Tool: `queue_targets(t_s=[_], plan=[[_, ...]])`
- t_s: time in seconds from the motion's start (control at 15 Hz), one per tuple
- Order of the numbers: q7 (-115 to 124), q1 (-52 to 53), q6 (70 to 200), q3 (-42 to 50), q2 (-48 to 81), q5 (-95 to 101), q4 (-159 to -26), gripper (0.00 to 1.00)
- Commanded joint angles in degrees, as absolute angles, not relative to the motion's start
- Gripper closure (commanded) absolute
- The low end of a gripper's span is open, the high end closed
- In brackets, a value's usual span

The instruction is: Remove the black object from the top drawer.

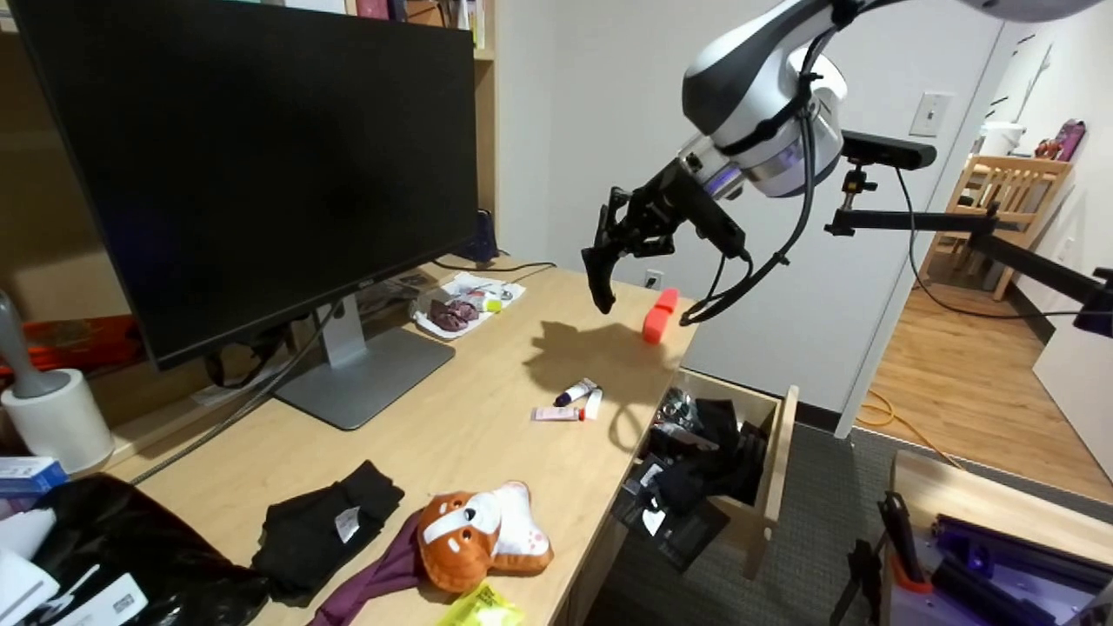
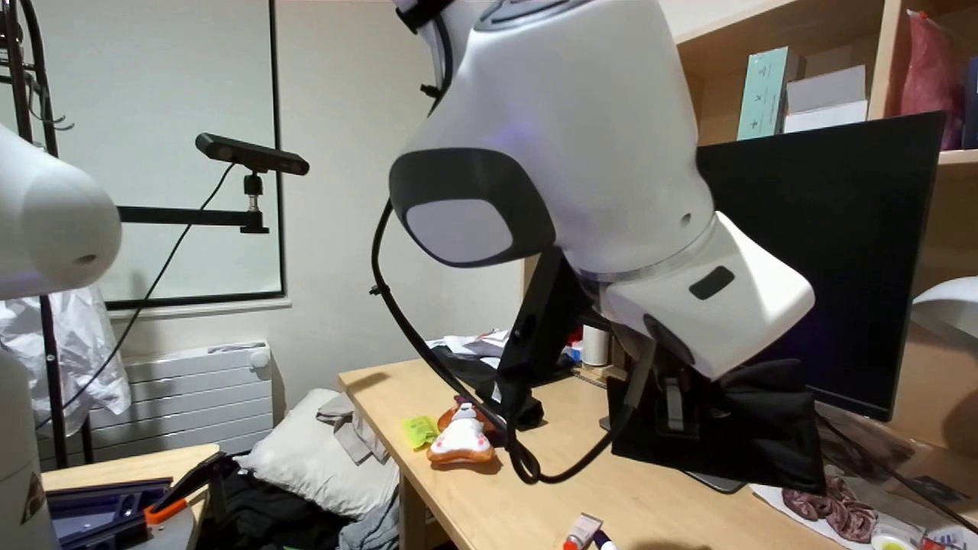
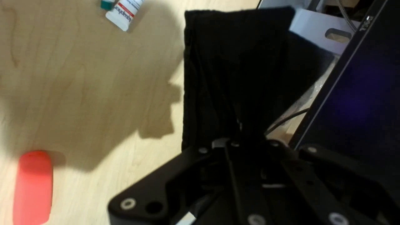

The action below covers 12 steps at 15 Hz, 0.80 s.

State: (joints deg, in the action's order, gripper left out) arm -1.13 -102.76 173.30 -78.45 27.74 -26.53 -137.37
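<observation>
Black object, matte and cloth-like, with straight edges, pinched in the 2-fingered gripper.

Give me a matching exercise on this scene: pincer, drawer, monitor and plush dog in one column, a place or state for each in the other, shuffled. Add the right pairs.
1 Pincer
2 Drawer
3 Monitor
4 Plush dog

A On a grey stand
B Beside a yellow packet
C Standing open, with dark items inside
D Shut on a black fabric item

Pairs: 1-D, 2-C, 3-A, 4-B
</observation>
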Motion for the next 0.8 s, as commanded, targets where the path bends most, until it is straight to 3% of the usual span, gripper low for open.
queue_targets(t_s=[0.0, 0.27, 0.73], plan=[[2.8, -100.7, 175.4, -76.7, 26.8, -25.8, -136.8, 0.91], [5.4, -90.7, 175.1, -66.6, 25.8, -25.2, -134.8, 0.91], [18.0, -59.1, 177.6, -35.8, 24.5, -23.4, -129.4, 0.91]])
